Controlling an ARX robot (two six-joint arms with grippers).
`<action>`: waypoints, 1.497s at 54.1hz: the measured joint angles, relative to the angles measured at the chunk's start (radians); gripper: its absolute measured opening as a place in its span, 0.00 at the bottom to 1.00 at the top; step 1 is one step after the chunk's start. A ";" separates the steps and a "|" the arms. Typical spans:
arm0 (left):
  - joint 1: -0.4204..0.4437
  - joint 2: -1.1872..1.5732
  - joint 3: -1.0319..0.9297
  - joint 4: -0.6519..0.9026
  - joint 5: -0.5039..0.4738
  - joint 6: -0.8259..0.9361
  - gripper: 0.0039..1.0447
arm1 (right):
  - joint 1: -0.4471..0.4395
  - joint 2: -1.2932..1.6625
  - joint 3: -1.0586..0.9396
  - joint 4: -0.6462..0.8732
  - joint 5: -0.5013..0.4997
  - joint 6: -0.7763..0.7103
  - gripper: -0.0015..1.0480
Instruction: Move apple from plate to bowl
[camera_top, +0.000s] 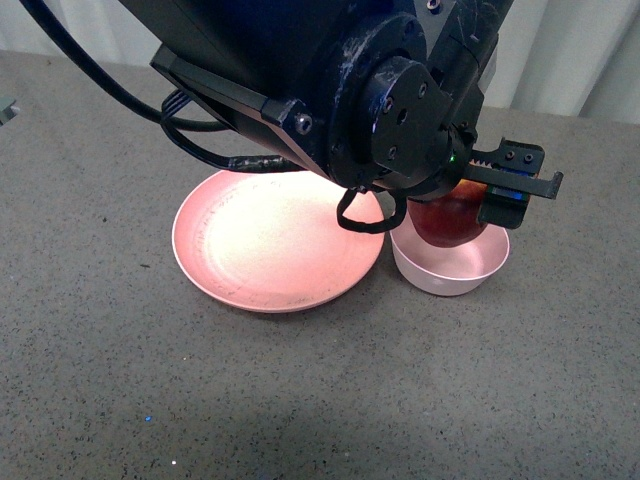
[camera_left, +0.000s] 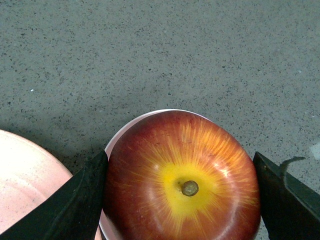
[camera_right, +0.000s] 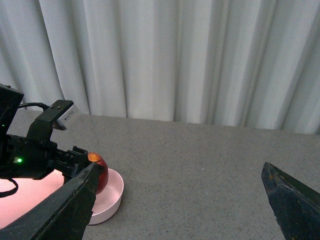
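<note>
Apple (camera_top: 447, 222): centre right of the front view, low in the bowl's mouth.
Bowl (camera_top: 450, 272): just right of the plate (camera_top: 262, 245).
Left gripper (camera_left: 181, 200): clamped on the apple's sides.
Right gripper (camera_right: 180, 200): fingers wide apart, holding nothing.

**Inspector:** Any text, label, brand, number or sign legible?

**Arm:** None that I can read in any of my three views. The white patch (camera_right: 66, 114) on my left wrist housing is too small to tell if it is printed. The green light (camera_right: 19, 160) beside it forms no character.

**Inspector:** Recorded: nothing legible.
</note>
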 joint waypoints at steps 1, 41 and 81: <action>0.000 0.002 0.002 0.000 0.000 0.000 0.73 | 0.000 0.000 0.000 0.000 0.000 0.000 0.91; -0.004 0.058 0.045 -0.037 -0.006 0.058 0.94 | 0.000 0.000 0.000 0.000 0.000 0.000 0.91; 0.164 -0.375 -0.531 0.243 -0.140 -0.051 0.94 | 0.000 0.000 0.000 0.000 0.000 0.000 0.91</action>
